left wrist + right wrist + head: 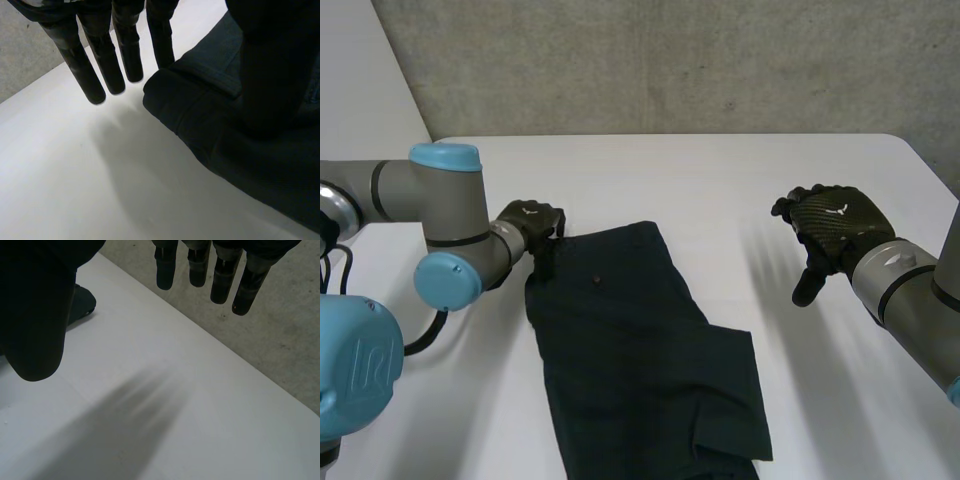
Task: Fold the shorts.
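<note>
Dark shorts (630,340) lie lengthwise on the white tabletop (720,190), near end cut off. At their far corner the left hand (530,222) sets straight fingers (95,75) beside the hem, likely to grasp it; thumb contact is unclear. The right hand (835,225) hovers apart, relaxed and empty.

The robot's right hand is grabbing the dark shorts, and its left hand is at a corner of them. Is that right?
Not quite. The right hand isn't grabbing the shorts. The head view shows it off to their side, over the bare white table, with its fingers open and holding nothing. The left hand really is at a corner of the shorts.
</note>
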